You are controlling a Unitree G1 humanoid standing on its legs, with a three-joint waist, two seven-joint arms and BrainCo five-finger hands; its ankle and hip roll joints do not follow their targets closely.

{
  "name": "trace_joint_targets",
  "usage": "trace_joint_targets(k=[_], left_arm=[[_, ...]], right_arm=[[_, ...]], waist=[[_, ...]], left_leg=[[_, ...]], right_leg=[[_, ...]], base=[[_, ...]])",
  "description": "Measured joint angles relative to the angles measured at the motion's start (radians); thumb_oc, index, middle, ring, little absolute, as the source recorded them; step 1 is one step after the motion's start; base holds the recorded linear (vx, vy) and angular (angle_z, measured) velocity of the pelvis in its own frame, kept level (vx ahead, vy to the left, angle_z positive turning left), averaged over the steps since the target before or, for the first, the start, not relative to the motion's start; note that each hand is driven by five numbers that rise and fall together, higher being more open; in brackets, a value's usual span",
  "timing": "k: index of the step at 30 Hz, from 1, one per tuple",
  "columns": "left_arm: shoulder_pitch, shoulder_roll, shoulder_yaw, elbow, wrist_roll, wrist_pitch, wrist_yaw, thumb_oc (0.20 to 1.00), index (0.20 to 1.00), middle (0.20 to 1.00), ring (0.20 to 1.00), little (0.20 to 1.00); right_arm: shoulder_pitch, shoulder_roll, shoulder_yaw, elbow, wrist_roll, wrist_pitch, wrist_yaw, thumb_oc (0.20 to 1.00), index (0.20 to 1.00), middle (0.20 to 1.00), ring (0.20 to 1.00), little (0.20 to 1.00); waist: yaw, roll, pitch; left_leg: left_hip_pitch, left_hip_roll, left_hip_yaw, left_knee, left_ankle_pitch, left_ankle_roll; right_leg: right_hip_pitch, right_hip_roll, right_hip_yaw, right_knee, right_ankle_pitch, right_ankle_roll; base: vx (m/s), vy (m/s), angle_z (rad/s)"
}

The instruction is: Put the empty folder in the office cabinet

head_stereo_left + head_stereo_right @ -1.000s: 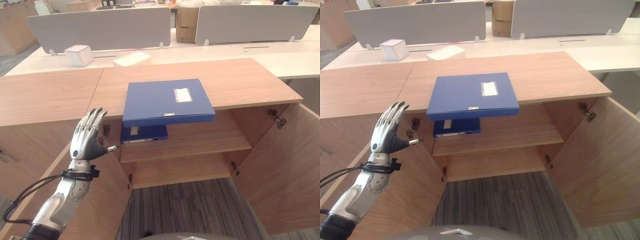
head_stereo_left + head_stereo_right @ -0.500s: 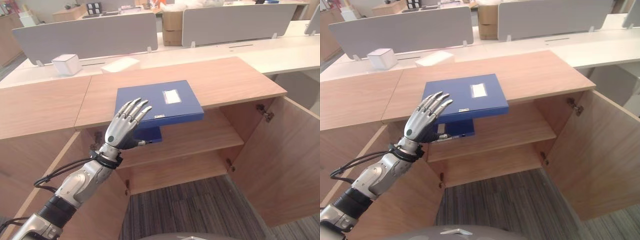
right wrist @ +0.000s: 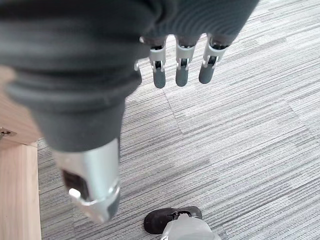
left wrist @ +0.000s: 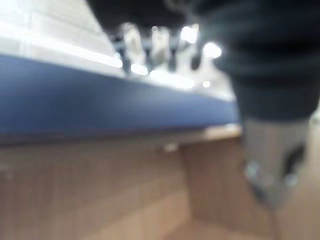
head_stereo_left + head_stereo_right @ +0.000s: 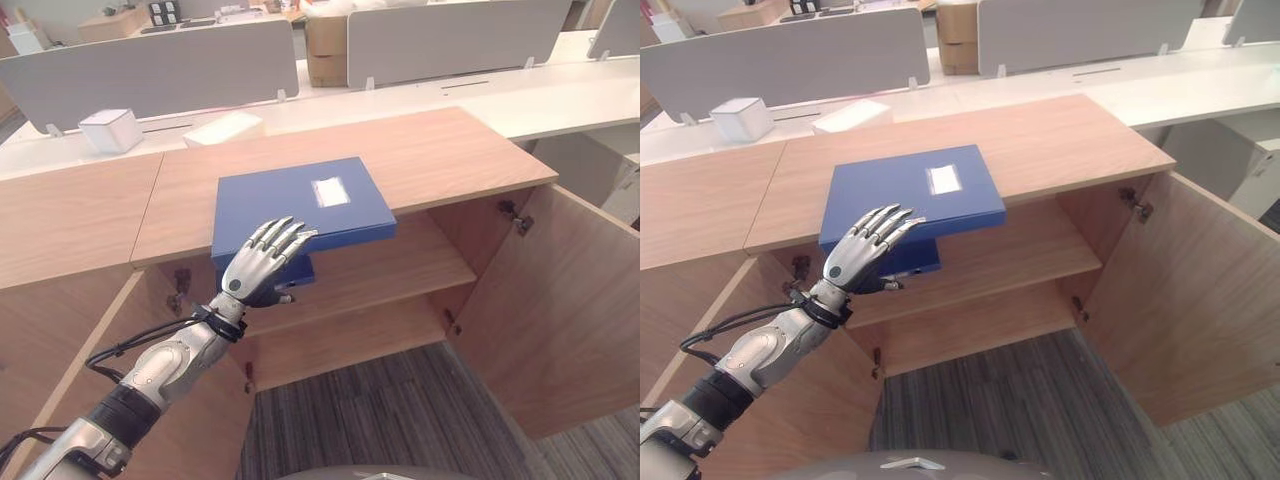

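A blue folder [image 5: 300, 195] with a white label lies flat on the wooden cabinet top [image 5: 440, 150], its front edge jutting out over the open compartment. My left hand [image 5: 255, 272] is at the folder's front left corner, open, with straight fingers [image 5: 885, 222] lying over the top edge and the thumb lower, in front of the shelf. In the left wrist view the fingers [image 4: 155, 42] show above the folder's blue edge [image 4: 100, 107]. My right hand [image 3: 180, 65] hangs open over grey carpet, away from the cabinet.
Both cabinet doors stand open, the right door [image 5: 560, 300] swung out wide and the left door [image 5: 70, 370] beside my arm. A second blue folder [image 5: 918, 258] lies on the upper shelf [image 5: 400, 265]. White boxes [image 5: 110, 130] and grey dividers [image 5: 160, 70] stand on the desks behind.
My left hand has moved right and forward from beside the left door to the folder's front left corner. The camera has also shifted.
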Motion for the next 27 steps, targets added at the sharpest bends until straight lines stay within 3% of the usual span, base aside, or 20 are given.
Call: trace_joint_targets(k=[7,17,27], left_arm=[[-0.018,-0.002,0.003,0.053,0.002,0.034,0.016,1.000,1.000,1.000,1.000,1.000],[-0.039,-0.002,0.032,0.078,0.032,0.088,0.064,1.000,1.000,1.000,1.000,1.000],[-0.050,-0.033,0.032,0.093,0.036,0.093,0.074,1.000,1.000,1.000,1.000,1.000]], right_arm=[[0.001,0.000,-0.010,0.000,0.001,-0.003,0.000,1.000,1.000,1.000,1.000,1.000],[0.009,0.000,-0.010,0.000,0.001,-0.004,0.000,1.000,1.000,1.000,1.000,1.000],[0.008,0.000,-0.009,0.000,0.001,-0.009,0.000,1.000,1.000,1.000,1.000,1.000]], waist=[[0.001,-0.014,0.005],[0.000,-0.059,0.027],[0.002,-0.066,0.028]], left_leg=[[-0.023,0.002,0.003,0.000,0.003,-0.001],[-0.029,0.007,0.008,0.000,0.004,-0.005],[-0.031,0.007,0.009,0.000,0.005,-0.004]], right_leg=[[-0.025,0.002,0.002,0.001,0.007,0.004],[-0.033,0.006,0.005,0.000,0.010,0.002],[-0.035,0.007,0.007,0.001,0.011,0.003]], base=[[0.00,0.000,0.00],[0.00,-0.002,-0.01],[0.00,0.001,0.00]])
